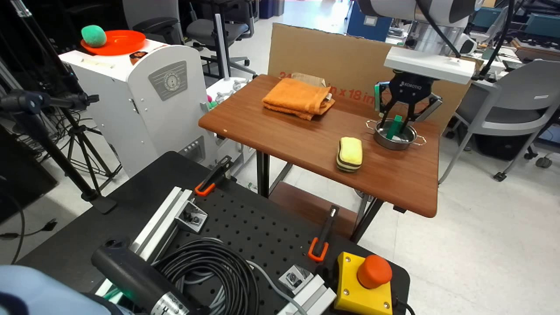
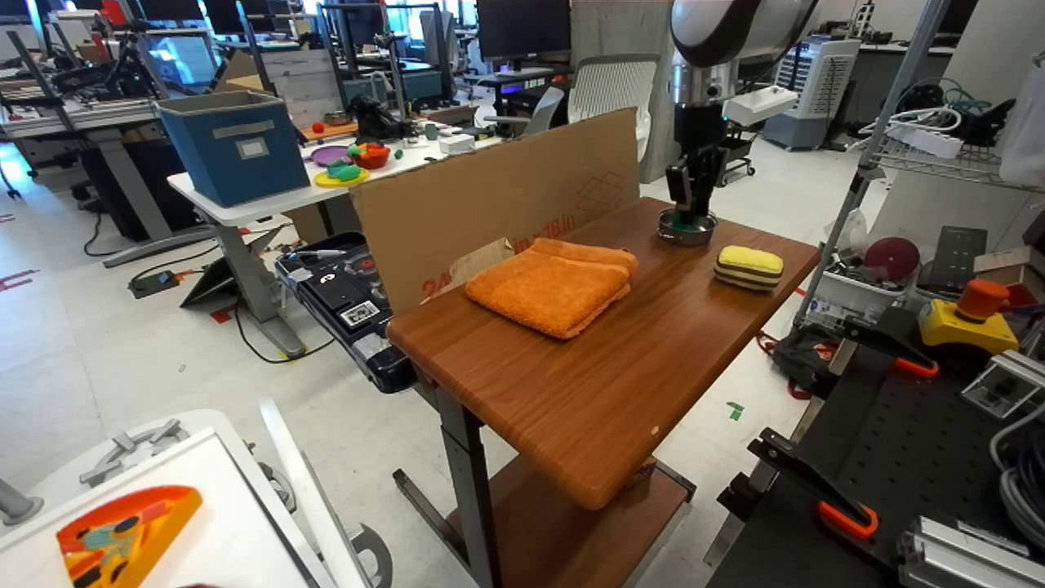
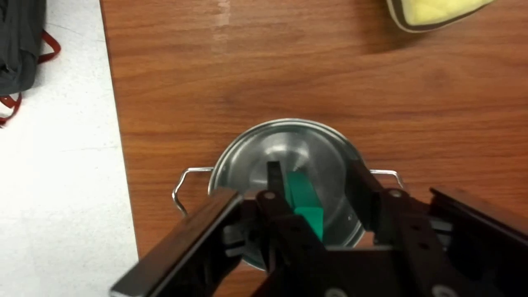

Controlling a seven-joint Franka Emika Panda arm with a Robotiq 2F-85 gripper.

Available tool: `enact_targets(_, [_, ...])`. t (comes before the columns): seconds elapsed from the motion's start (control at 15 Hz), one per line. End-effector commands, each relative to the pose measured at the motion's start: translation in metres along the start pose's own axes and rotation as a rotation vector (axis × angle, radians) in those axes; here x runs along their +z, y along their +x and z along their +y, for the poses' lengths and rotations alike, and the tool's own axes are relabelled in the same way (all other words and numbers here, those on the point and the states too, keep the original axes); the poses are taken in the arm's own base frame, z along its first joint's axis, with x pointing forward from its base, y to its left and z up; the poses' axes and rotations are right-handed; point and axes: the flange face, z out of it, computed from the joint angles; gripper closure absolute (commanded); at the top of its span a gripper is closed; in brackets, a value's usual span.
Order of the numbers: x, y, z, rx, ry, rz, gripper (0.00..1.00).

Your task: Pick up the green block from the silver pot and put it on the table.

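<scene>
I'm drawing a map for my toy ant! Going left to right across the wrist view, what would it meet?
Dark grey bag-like thing → silver pot with the green block in it → yellow pad, cut off by the top edge.

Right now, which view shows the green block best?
Wrist view: the green block appears largest, though partly covered. In an exterior view it is small; in an exterior view, at the pot, it's indistinct.

From over here I make out a plain green block [image 3: 304, 192], a shiny silver pot [image 1: 388, 142], my mostly black gripper [image 3: 315, 171], a reddish-brown table [image 2: 555, 396] with wood grain, an orange towel [image 2: 551, 287], a yellow pad [image 2: 749, 268] with dark and pale stripes round its side, and tan cardboard [image 2: 506, 200] lettered in red
</scene>
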Motion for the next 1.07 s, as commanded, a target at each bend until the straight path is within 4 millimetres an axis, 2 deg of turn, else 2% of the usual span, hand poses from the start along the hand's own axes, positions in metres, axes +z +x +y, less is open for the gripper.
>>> enact_targets(0.0, [-0.006, 0.011, 0.005, -0.029, -0.045, 0.015, 0.85])
enact_targets(0.13, [-0.015, 0.013, 0.005, -0.058, -0.068, 0.023, 0.99])
enact_targets(0.2, [-0.019, 0.013, 0.004, -0.075, -0.085, 0.020, 1.00])
enact_targets(0.27, [-0.023, 0.012, 0.002, -0.098, -0.098, 0.012, 0.95])
enact_targets(0.33, [-0.026, 0.011, 0.000, -0.117, -0.111, 0.007, 0.95])
enact_targets(0.47, [-0.037, 0.001, -0.007, -0.173, -0.116, -0.010, 0.95])
enact_targets(0.73, [-0.075, -0.040, -0.021, -0.256, -0.070, 0.036, 0.95])
enact_targets(0.87, [-0.093, -0.059, -0.037, -0.308, -0.045, 0.066, 0.95])
enact_targets(1.0, [-0.104, -0.075, -0.067, -0.351, -0.007, 0.072, 0.95])
